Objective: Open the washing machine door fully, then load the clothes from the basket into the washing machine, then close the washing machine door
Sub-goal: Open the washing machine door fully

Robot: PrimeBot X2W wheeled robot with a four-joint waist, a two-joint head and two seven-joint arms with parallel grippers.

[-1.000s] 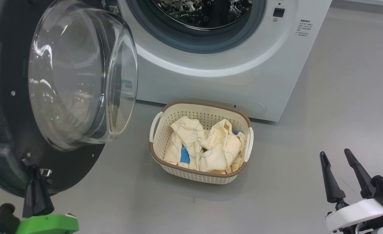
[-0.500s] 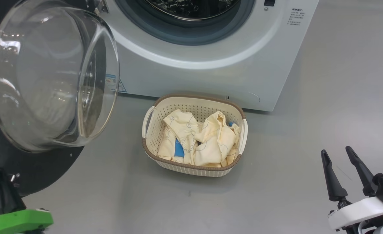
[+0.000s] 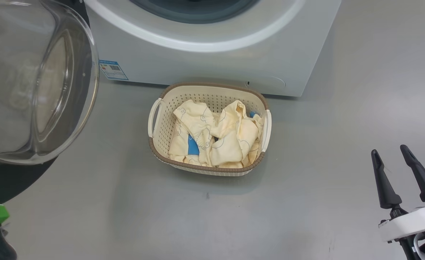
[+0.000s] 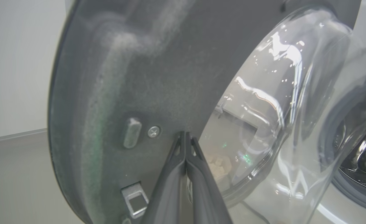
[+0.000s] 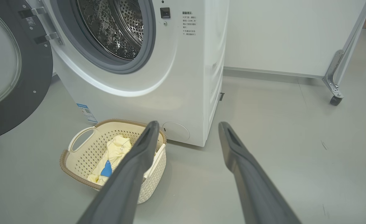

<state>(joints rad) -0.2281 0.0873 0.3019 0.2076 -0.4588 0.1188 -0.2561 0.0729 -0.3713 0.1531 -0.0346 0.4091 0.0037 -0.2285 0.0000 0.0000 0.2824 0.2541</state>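
Two grippers in sight: left gripper (image 4: pixel 185 133) has its fingers pressed together w/ nothing between them, tips right up at the dark inner rim of the washing machine door (image 4: pixel 133 68), just beside a screw (image 4: pixel 154 132) & the edge of the glass bowl (image 4: pixel 263 109); can't tell for sure if the tips touch. Right gripper (image 3: pixel 389 151) is spread wide & empty, low at the right over the floor (image 3: pixel 306 202), well apart from the basket (image 3: pixel 212 85). Door stands open at the machine's left, glass bulge toward the basket side; washing machine (image 3: pixel 205 54) mouth is uncovered, steel drum (image 5: pixel 117 28) visible; blue label (image 3: pixel 113 69) at its lower left corner. Basket sits on the floor just in front of the machine; clothes (image 3: pixel 230 144) lie heaped inside it, pale yellow w/ a blue piece (image 3: pixel 192 144) among them.
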